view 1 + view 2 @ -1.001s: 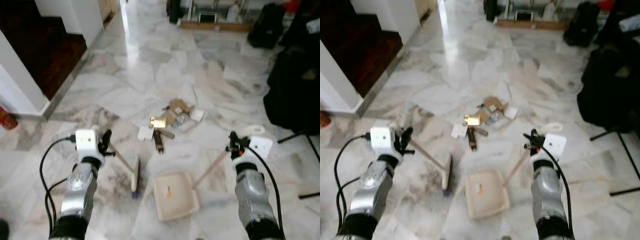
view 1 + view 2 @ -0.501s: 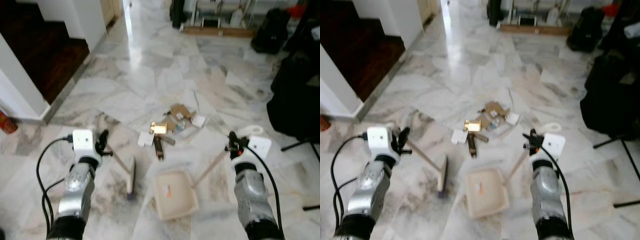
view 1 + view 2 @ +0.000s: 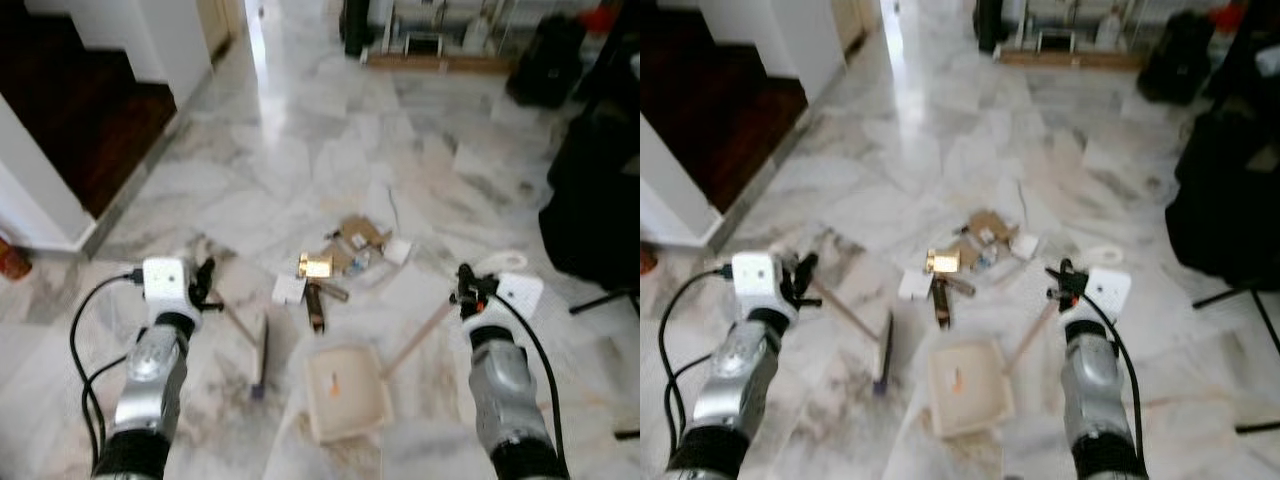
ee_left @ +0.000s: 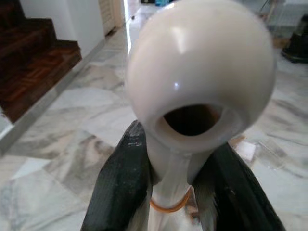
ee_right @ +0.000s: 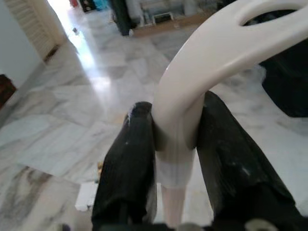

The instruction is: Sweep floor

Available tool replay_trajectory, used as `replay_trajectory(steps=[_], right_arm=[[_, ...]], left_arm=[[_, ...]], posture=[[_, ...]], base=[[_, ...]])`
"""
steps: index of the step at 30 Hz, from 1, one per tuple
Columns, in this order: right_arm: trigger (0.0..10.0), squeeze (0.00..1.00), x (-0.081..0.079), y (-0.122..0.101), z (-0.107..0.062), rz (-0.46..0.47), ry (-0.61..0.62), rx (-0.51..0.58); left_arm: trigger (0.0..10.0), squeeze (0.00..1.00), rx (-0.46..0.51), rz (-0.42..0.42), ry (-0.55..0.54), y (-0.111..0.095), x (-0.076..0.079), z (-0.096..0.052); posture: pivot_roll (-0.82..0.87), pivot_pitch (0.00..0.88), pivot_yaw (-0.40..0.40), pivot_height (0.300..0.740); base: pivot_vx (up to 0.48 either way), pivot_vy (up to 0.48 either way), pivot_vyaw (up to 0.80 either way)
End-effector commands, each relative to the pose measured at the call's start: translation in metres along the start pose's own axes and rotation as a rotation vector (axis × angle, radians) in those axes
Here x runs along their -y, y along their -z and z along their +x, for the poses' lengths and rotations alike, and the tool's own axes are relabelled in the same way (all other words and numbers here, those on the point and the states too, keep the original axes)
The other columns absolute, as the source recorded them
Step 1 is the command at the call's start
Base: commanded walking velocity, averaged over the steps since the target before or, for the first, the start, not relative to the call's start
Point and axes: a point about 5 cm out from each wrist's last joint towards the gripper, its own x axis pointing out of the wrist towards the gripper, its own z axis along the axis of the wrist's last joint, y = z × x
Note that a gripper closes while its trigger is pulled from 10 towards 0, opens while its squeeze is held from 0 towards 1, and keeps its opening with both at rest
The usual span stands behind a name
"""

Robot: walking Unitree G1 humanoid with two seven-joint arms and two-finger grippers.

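your left gripper (image 4: 185, 178) clamps the cream-handled hand broom (image 3: 258, 345), your right gripper (image 5: 175, 163) the cream plastic dustpan (image 3: 345, 390). the scattered cardboard and paper litter (image 3: 345, 262) lies ahead on the marble floor (image 3: 300, 150), beyond the broom head, which runs fore-and-aft just left of the pan. the wrist views confirm both grips; the eye views show the gap to the litter.

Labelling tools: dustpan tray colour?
Cream plastic dustpan tray with a small orange speck inside; clearest in left eye view.
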Motion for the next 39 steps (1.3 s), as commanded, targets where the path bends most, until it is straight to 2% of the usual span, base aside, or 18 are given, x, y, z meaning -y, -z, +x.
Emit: replay_trajectory(steps=[1,39], right_arm=[[10.0,0.0,-0.0092,-0.0141,0.0058,0.006,-0.028,0.064],[10.0,0.0,-0.0067,-0.0167,0.0062,0.005,-0.009,0.083]], left_arm=[[10.0,0.0,0.062,0.012,0.004,-0.0148,-0.0031,0.0038],[10.0,0.0,0.067,0.013,0.007,-0.0162,-0.0034,0.0042]], posture=[[0.04,0.084,0.041,0.74],[0.04,0.086,0.042,0.74]], base=[[0.277,0.0,0.0],[0.274,0.0,0.0]])
